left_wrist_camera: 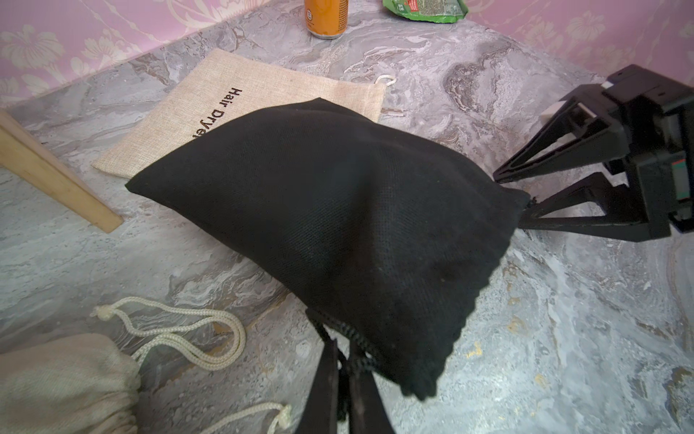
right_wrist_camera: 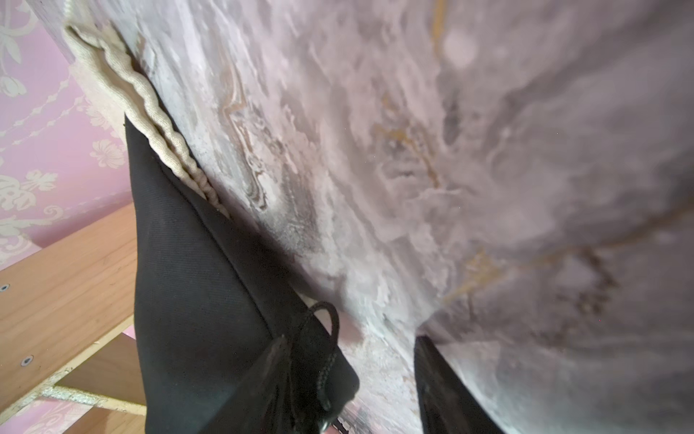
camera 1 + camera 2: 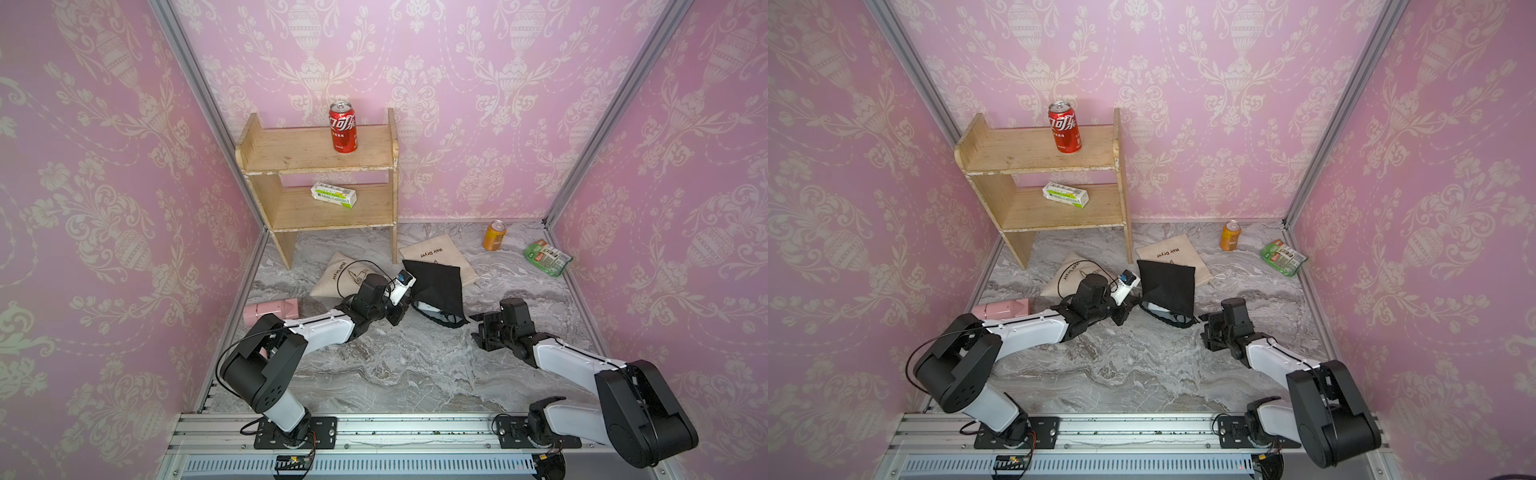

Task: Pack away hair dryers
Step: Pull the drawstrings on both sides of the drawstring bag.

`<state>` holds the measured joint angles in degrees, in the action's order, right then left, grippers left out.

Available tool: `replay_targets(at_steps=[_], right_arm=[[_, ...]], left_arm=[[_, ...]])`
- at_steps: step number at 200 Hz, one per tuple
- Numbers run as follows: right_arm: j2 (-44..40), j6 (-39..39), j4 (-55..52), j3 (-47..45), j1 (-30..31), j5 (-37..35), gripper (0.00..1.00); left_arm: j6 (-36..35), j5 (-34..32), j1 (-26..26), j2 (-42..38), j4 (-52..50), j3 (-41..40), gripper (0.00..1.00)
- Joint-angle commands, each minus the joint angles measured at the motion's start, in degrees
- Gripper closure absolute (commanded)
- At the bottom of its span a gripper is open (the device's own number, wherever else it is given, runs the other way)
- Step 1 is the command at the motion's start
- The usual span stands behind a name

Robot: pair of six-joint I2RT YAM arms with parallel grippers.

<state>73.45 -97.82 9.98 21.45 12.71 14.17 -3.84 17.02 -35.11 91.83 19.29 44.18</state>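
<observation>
A black drawstring pouch (image 3: 436, 282) (image 3: 1169, 284) (image 1: 338, 225) lies mid-table, and a white hair dryer (image 3: 428, 306) (image 3: 1158, 307) shows in its mouth. My left gripper (image 3: 405, 309) (image 1: 343, 347) is shut on the pouch's black drawstring at that mouth. From the right, my right gripper (image 3: 478, 328) (image 2: 349, 340) stands open at table level, with the pouch's corner (image 2: 330, 368) and a cord loop just inside its jaws. A pale pink hair dryer (image 3: 270, 310) (image 3: 1000, 309) lies on its side by the left wall, behind my left arm.
One beige pouch lies behind the black one, another to its left. A wooden shelf (image 3: 316, 153) at the back left carries a red can (image 3: 343, 126) and a green-white box (image 3: 333, 194). An orange can (image 3: 494, 235) and a green packet (image 3: 547, 257) sit at the back right.
</observation>
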Motion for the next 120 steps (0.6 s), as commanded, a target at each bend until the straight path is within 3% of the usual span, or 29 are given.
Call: replay_targets(at_steps=[1, 90, 111, 120], right_arm=[[2.49, -3.44, 1.96, -0.99, -0.35, -0.44, 0.45], [8.98, -7.95, 5.65, -0.36, 0.56, 0.8, 0.57], [9.51, -9.3, 6.97, -0.91, 0.65, 0.94, 0.69], [9.43, -10.0, 7.59, -1.21, 0.59, 0.67, 0.79]], left_arm=[[1.2, 0.36, -0.47, -1.61, 1.29, -0.75, 1.0], [1.29, 0.43, -0.48, -2.32, 1.45, -0.94, 1.0], [1.35, 0.34, -0.48, -2.62, 1.28, -0.94, 1.0], [1.38, 0.21, -0.48, -2.82, 1.27, -0.94, 1.0]])
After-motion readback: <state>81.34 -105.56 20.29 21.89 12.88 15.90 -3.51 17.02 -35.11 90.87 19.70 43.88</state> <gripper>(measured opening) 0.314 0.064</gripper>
